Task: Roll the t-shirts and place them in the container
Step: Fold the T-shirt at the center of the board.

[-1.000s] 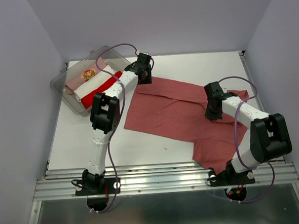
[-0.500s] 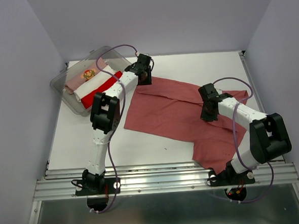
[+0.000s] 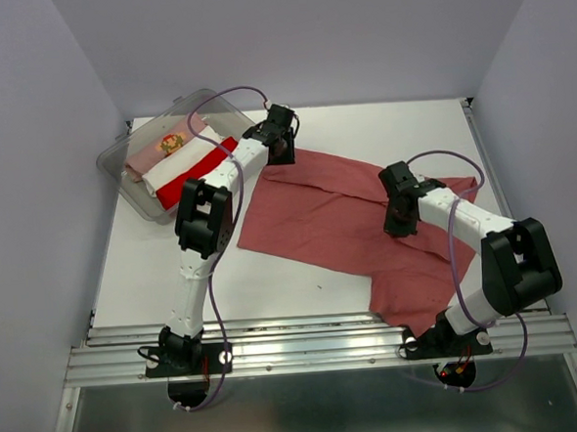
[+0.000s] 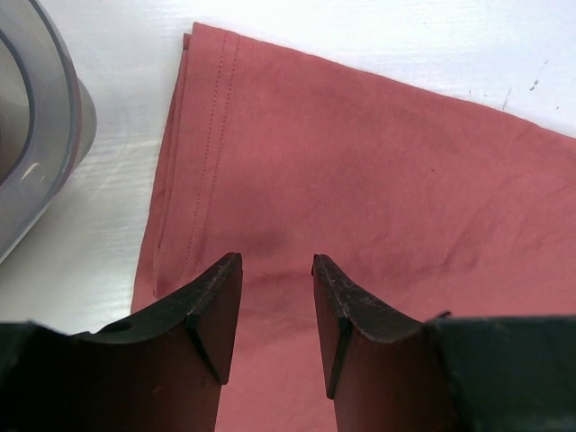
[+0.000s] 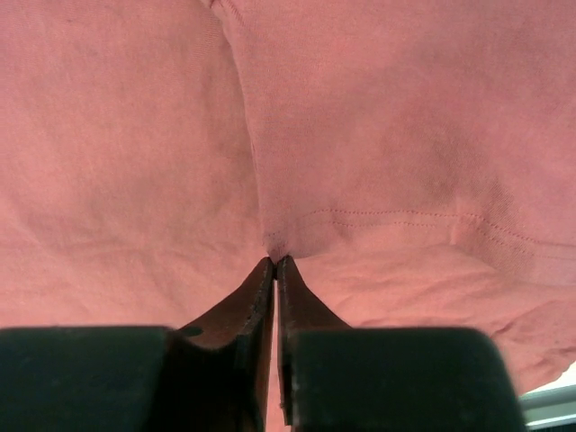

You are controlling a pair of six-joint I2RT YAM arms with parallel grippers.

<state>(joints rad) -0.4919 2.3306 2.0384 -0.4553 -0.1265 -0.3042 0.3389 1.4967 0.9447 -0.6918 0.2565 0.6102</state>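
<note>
A large brick-red t-shirt (image 3: 328, 214) lies spread on the white table. My left gripper (image 3: 281, 153) stands open over its far left corner, near the hem, and the wrist view shows only flat cloth (image 4: 360, 162) between the fingers (image 4: 216, 297). My right gripper (image 3: 399, 227) is shut on a pinch of the t-shirt's hemmed edge (image 5: 378, 216) at its right side, and this fold lies over the body of the shirt. Pale pink (image 3: 162, 150), white (image 3: 182, 162) and bright red (image 3: 196, 175) rolled t-shirts lie side by side in the tub.
The clear plastic tub (image 3: 119, 172) stands at the far left of the table, close to the left arm, and its rim (image 4: 54, 117) shows in the left wrist view. Grey walls close in the table on three sides. The arm bases sit at the near edge.
My right gripper has moved left across the shirt, drawing the pinched edge of cloth inward with it. The left gripper has stayed where it was, still open.
</note>
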